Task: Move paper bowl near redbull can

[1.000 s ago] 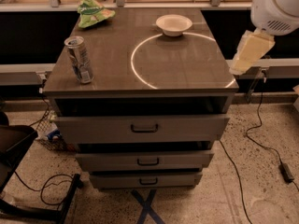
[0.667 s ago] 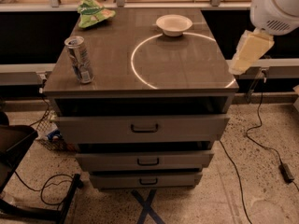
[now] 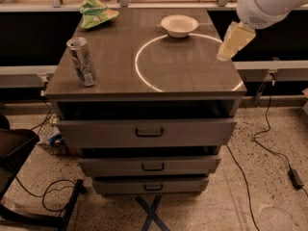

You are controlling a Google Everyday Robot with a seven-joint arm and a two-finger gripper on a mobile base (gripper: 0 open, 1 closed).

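A dark, square-topped counter fills the middle of the scene, seen from above and in front, with three grey drawers stacked beneath it, each pulled out a little. A white robot arm enters from the upper right corner, and its pale yellow claw hangs over the counter's right edge, near the back, touching nothing; I cannot tell whether the claw is apart or together. A thin bright ring of light curves across the right half of the counter top, running off its right edge. The paper bowl sits upright near the back edge, right of centre, just on the far arc of the ring, to the left of the claw and apart from it. A green snack bag lies at the back left corner. The redbull can stands upright close to the left edge, toward the front, well apart from the bowl. Between can and bowl the dark surface lies open. On the speckled floor, black cables trail at the right, and a blue tape cross marks the floor below the drawers.
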